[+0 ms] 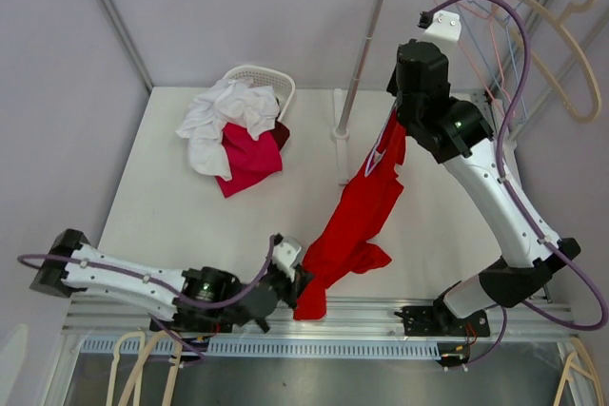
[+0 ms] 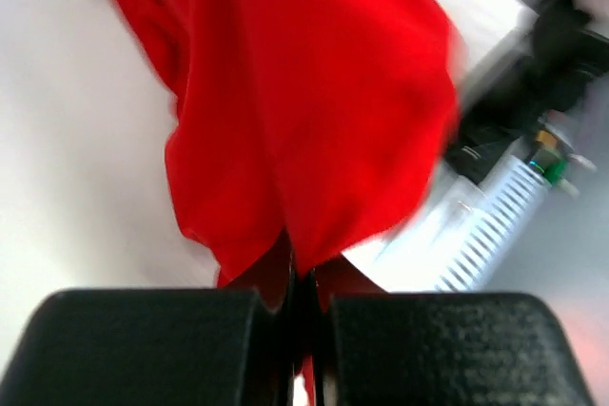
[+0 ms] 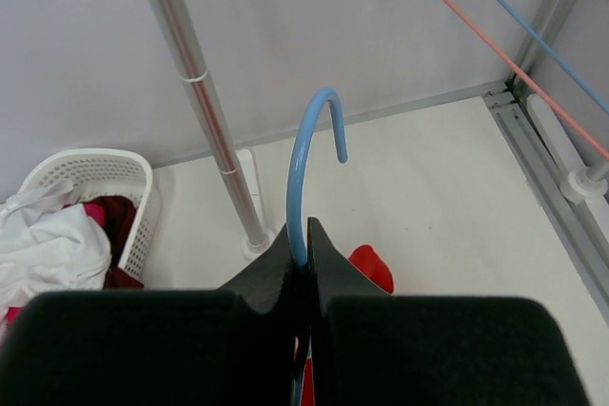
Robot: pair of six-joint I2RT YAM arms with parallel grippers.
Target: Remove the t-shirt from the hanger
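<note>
**Top external view: red t-shirt slung between two closed grippers**

Top external shows the whole span. The red t-shirt (image 1: pixel 357 211) hangs in a slanting band from the right gripper (image 1: pixel 403 128), raised above the far right part of the table (image 1: pixel 181 216), down to the left gripper (image 1: pixel 303 284) at the middle of the near edge. The shirt's lower folds rest on the tabletop just beside the left gripper. From here the hanger is partly hidden behind the right arm and the cloth.

Right wrist shows what that view hides. The right gripper (image 3: pixel 303 256) has its fingers pressed together on the stem of a blue hanger (image 3: pixel 306 154), with the hook standing free above them. Only a scrap of red cloth (image 3: pixel 373 268) shows below.

Left wrist shows the left gripper (image 2: pixel 303 299) pinching the bottom edge of the t-shirt (image 2: pixel 304 92). The cloth fills most of the picture and is blurred.

A clothes rail's upright pole (image 1: pixel 362 54) stands at the far edge, close behind the shirt's upper end. On the rail's bar over the far right corner hang a wooden hanger (image 1: pixel 566 45) and thin pink and blue hangers (image 1: pixel 502 40), near the right arm's cable. A white laundry basket (image 1: pixel 274 78) lies toward the far left corner, with white and red garments (image 1: pixel 226 130) spilling from it, well apart from both grippers.
</note>
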